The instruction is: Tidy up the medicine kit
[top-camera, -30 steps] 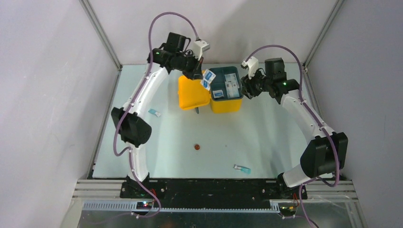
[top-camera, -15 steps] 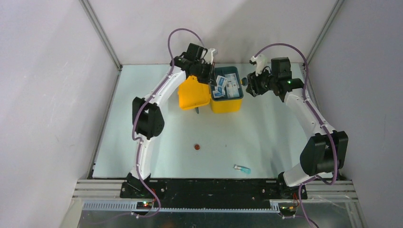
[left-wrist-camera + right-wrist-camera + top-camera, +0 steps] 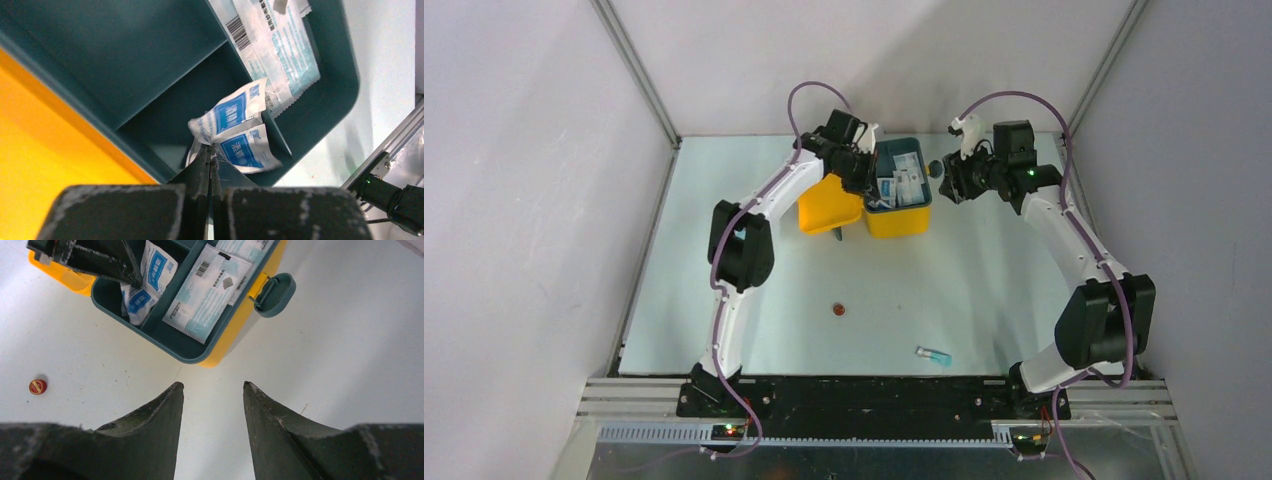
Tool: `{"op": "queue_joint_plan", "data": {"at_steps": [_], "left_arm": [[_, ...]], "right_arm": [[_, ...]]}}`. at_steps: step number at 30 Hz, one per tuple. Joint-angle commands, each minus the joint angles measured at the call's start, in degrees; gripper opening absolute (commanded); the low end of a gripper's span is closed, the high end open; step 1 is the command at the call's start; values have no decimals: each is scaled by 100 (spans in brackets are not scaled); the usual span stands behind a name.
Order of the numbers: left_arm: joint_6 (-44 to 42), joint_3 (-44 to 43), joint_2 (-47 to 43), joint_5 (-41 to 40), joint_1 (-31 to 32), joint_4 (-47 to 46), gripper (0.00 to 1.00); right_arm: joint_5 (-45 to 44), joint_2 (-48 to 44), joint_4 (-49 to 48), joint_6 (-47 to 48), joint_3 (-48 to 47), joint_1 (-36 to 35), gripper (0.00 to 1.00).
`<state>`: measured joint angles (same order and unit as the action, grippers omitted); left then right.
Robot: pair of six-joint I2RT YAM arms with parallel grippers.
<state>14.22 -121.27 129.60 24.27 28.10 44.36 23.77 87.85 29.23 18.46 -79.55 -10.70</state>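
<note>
The medicine kit (image 3: 894,222) sits open at the far middle of the counter (image 3: 944,290). Its yellow lid (image 3: 829,205) is folded out to the left, and its one teal latch (image 3: 274,295) hangs off the right wall. A dark teal tray (image 3: 100,60) fills the base, and three of its compartments show in the left wrist view.

The left gripper (image 3: 210,150) reaches down into the tray. Its jaws are clenched together on the corner of two blue-and-white sachets (image 3: 230,112), which lie crumpled in the small near compartment. Across a divider, at least two larger pale teal packets (image 3: 205,290) lie overlapping in the long compartment. The big compartment beside them holds nothing that can be seen.

The right gripper (image 3: 212,390) hovers just beside the kit's right side, over bare counter, with its jaws released and spread and nothing between them.

Well apart from the kit, one small red round disc (image 3: 835,309) lies mid-counter. One small teal-and-white packet (image 3: 933,355) lies near the front edge.
</note>
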Motion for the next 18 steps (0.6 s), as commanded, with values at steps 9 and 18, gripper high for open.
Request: {"op": "queue_joint_plan", "data": {"at_steps": [9, 18], "left_arm": [[-71, -143, -305, -86, -145, 10, 19], [-282, -435, -805, -52, -307, 73, 42]], "right_arm": [[131, 40, -286, -112, -47, 17, 52], [163, 63, -230, -12, -18, 22, 52]]}}
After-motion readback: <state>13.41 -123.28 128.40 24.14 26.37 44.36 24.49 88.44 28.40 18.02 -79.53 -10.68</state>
